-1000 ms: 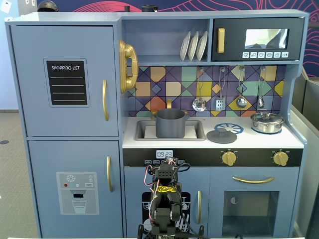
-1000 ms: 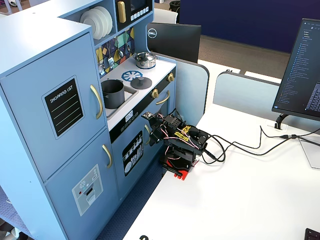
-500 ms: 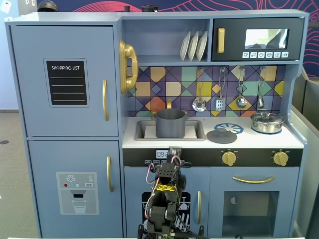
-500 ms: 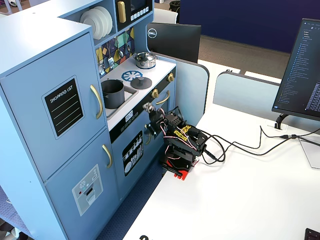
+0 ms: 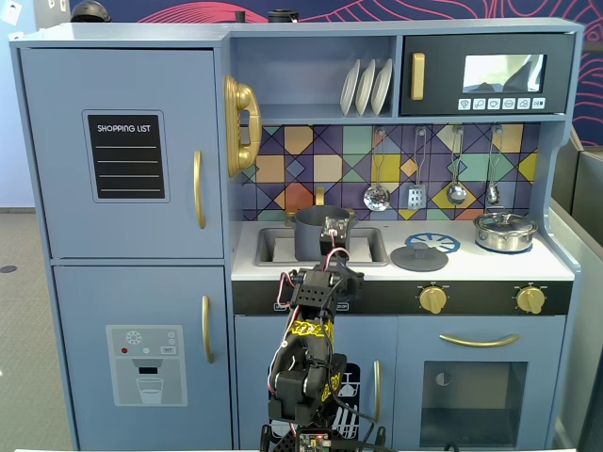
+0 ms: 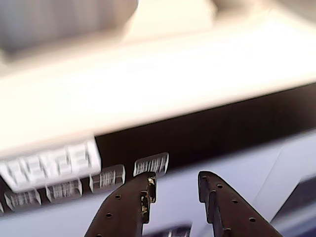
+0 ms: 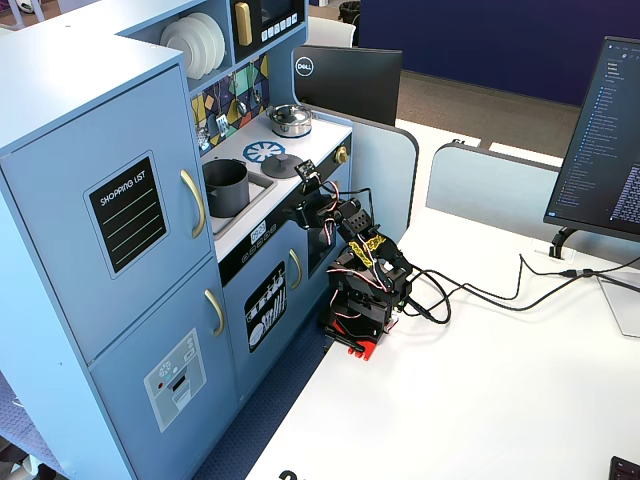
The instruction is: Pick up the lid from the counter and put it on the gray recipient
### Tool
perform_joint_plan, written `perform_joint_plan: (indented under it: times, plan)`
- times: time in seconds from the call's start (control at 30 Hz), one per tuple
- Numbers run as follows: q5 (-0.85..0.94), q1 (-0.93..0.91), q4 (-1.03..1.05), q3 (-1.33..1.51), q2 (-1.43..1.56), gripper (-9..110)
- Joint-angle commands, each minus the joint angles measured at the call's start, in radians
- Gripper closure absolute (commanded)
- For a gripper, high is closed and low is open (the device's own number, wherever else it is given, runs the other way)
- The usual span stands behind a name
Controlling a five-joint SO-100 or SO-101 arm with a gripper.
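Claw (image 6: 174, 183) stands open with nothing between its two dark fingers (image 6: 129, 205), which rise from the bottom edge of the wrist view toward the blurred black front strip and pale counter (image 6: 163, 84) of the toy kitchen. In a fixed view the claw (image 5: 334, 229) hovers at the counter's front edge, just before the sink (image 5: 372, 247). The gray recipient (image 5: 315, 233) sits in that sink directly behind and a little left of the claw, close to it. The lid (image 5: 419, 257) lies flat on the counter to the claw's right, apart from it, touching the blue-and-white burner mark (image 5: 435, 242). Farther right stands the silver pot (image 5: 505, 230). In the other fixed view the lid (image 7: 282, 166) rests beyond the claw (image 7: 310, 175).
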State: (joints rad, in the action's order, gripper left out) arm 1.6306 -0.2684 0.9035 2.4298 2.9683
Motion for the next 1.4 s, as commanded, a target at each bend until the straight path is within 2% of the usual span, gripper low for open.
perform_joint_plan:
  times: [0.0,0.1,0.37,0.63,0.83,1.07,1.37]
  plan:
    - [0.021,-0.021,-0.025,-0.112,-0.031,102]
    - [0.023,-0.063,-0.092,-0.106,-0.031,102]
    - [-0.012,-0.190,-0.482,-0.020,-0.077,102]
    - [-0.041,-0.268,-0.670,-0.015,-0.193,102]
    - [-0.037,-0.313,-0.905,0.055,-0.285,87]
    - [-0.003,-0.354,-1.000,0.041,-0.373,79]
    - [0.012,-0.359,-1.089,0.017,-0.511,77]
